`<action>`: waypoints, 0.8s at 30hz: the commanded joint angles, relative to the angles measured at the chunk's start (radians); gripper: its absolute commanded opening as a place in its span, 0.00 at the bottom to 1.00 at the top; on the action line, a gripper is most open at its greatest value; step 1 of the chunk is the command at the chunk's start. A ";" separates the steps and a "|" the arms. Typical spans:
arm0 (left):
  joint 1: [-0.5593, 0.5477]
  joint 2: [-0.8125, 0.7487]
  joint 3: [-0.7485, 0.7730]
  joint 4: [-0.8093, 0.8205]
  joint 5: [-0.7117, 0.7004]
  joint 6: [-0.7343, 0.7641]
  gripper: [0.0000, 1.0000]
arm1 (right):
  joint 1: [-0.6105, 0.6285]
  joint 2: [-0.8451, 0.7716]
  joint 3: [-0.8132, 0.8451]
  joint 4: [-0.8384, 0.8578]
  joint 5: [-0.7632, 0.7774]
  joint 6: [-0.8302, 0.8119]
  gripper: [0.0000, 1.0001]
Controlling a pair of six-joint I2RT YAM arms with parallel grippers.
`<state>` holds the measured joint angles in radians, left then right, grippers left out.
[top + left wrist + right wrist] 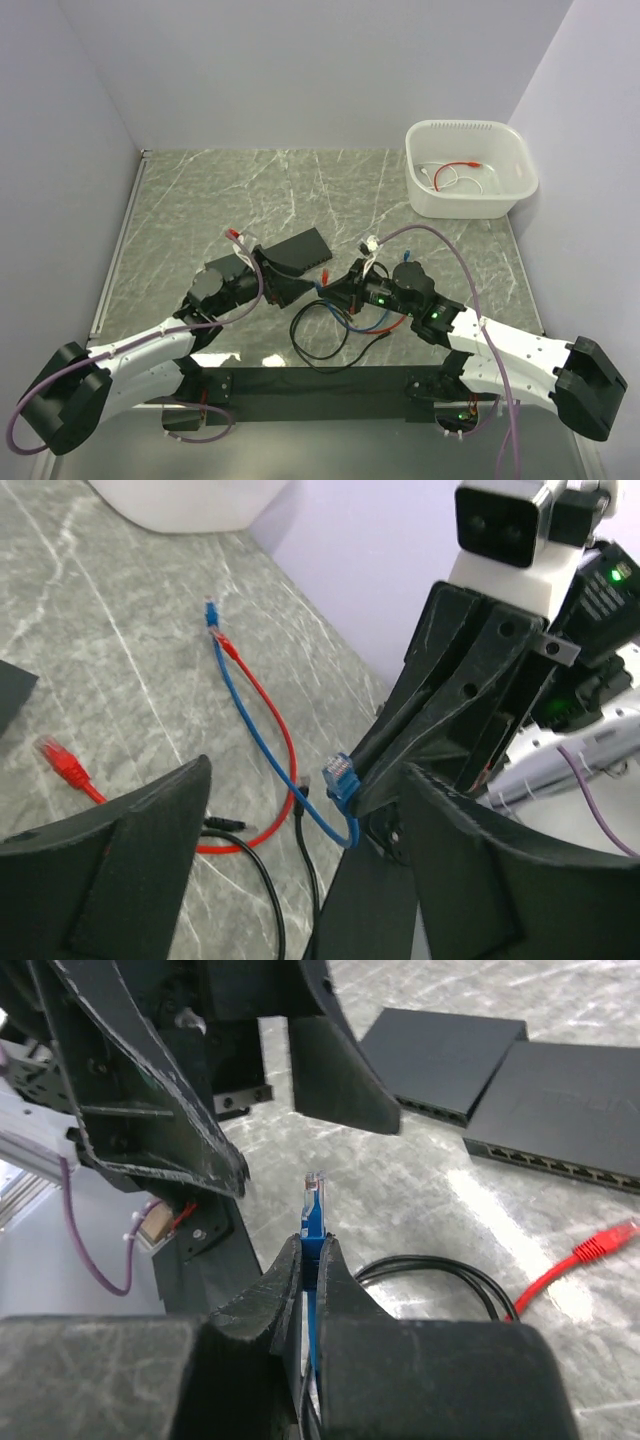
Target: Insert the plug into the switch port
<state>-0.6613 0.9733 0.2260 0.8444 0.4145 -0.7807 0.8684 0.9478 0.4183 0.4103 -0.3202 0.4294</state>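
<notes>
My right gripper [312, 1250] is shut on a blue cable plug [314, 1210], which points up and forward out of the fingertips. In the top view this gripper [338, 290] sits mid-table, facing my left gripper [292, 290]. Two flat black switches [445, 1055] [570, 1110] lie beyond, the ports along their near edges; they also show in the top view [300, 246]. My left gripper [300, 780] is open and empty, its fingers [120, 860] spread either side of the blue plug [342, 778], not touching it.
A red cable with its plug [600, 1245], the blue cable's free end [211, 610] and a coiled black cable [325, 340] lie on the marble table [200, 200]. A white bin [520, 180] with more cables stands at the back right. Walls close in on three sides.
</notes>
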 commanded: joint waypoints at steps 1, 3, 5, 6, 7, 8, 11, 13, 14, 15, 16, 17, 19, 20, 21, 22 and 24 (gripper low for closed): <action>-0.030 -0.022 0.033 0.015 -0.084 0.021 0.80 | 0.006 -0.017 -0.001 0.019 0.108 0.003 0.00; -0.056 -0.038 0.065 -0.089 -0.147 0.038 0.76 | 0.006 -0.012 0.007 -0.005 0.142 -0.009 0.00; -0.119 -0.047 0.085 -0.146 -0.258 0.066 0.75 | 0.011 0.002 0.014 -0.016 0.174 -0.027 0.00; -0.147 -0.036 0.126 -0.230 -0.307 0.076 0.72 | 0.017 0.003 0.022 -0.022 0.185 -0.038 0.00; -0.206 -0.024 0.153 -0.272 -0.357 0.092 0.71 | 0.023 0.006 0.025 -0.025 0.197 -0.040 0.00; -0.234 -0.009 0.179 -0.310 -0.470 0.093 0.70 | 0.027 0.005 0.027 -0.027 0.222 -0.040 0.00; -0.316 0.050 0.245 -0.375 -0.584 0.066 0.68 | 0.043 -0.004 0.036 -0.034 0.256 -0.057 0.00; -0.349 0.079 0.265 -0.377 -0.651 0.031 0.64 | 0.052 -0.012 0.037 -0.047 0.282 -0.070 0.00; -0.359 0.088 0.272 -0.384 -0.670 0.023 0.61 | 0.053 -0.017 0.039 -0.051 0.289 -0.072 0.00; -0.369 0.109 0.297 -0.401 -0.725 0.015 0.55 | 0.057 -0.021 0.039 -0.059 0.300 -0.073 0.00; -0.391 0.120 0.312 -0.433 -0.758 -0.005 0.54 | 0.060 -0.036 0.036 -0.061 0.306 -0.072 0.00; -0.402 0.130 0.340 -0.485 -0.796 -0.011 0.53 | 0.061 -0.044 0.030 -0.064 0.309 -0.070 0.00; -0.426 0.149 0.360 -0.527 -0.865 -0.029 0.52 | 0.063 -0.064 0.024 -0.064 0.316 -0.064 0.00; -0.429 0.153 0.368 -0.537 -0.875 -0.032 0.51 | 0.064 -0.070 0.020 -0.064 0.319 -0.064 0.00; -0.432 0.157 0.369 -0.541 -0.882 -0.040 0.48 | 0.064 -0.073 0.019 -0.071 0.319 -0.061 0.00; -0.435 0.156 0.371 -0.542 -0.890 -0.054 0.47 | 0.064 -0.078 0.019 -0.074 0.340 -0.063 0.00; -0.440 0.156 0.371 -0.536 -0.896 -0.060 0.42 | 0.066 -0.081 0.020 -0.083 0.349 -0.058 0.00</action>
<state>-1.0870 1.1275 0.5606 0.3470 -0.4023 -0.8116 0.9264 0.8906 0.4202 0.3061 -0.0212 0.3767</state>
